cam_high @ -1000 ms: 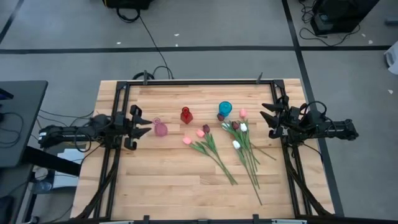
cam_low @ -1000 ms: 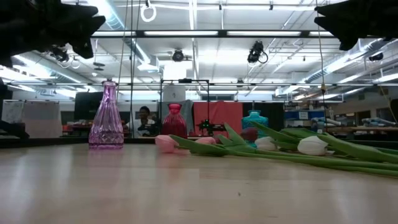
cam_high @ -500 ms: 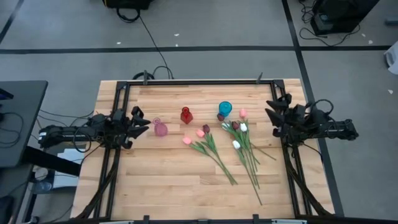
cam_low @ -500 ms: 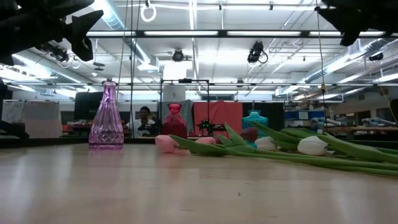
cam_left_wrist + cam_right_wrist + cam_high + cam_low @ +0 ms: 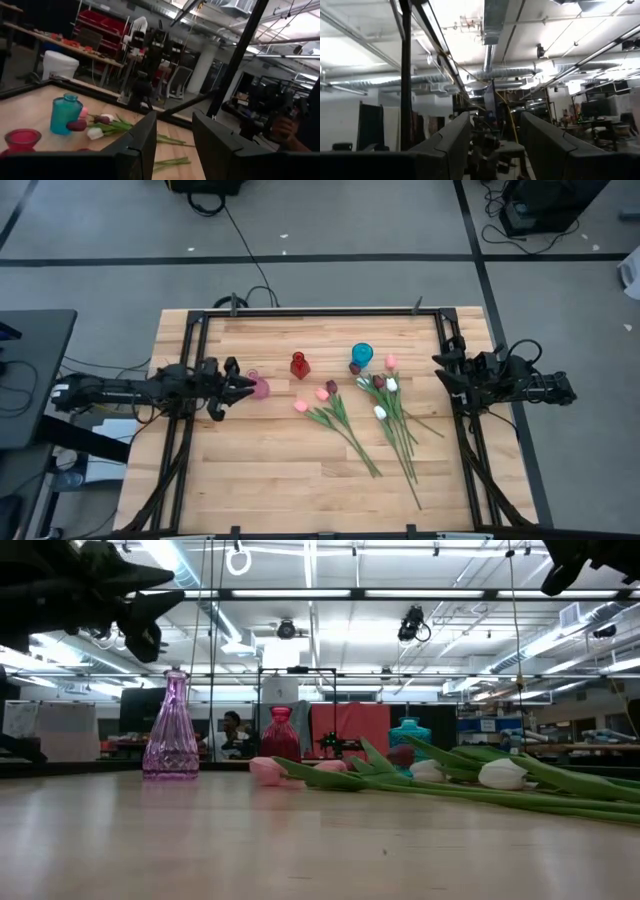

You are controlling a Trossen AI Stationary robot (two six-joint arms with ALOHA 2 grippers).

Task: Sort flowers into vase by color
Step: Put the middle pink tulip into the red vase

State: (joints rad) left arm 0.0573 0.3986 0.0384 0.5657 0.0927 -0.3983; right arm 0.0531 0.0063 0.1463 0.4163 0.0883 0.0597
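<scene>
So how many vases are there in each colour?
pink vase: 1
red vase: 1
blue vase: 1
Total: 3 vases

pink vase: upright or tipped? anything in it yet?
Upright. In the low view the pink vase stands on its base, neck up, with no stem in it. The flowers lie flat on the table.
</scene>
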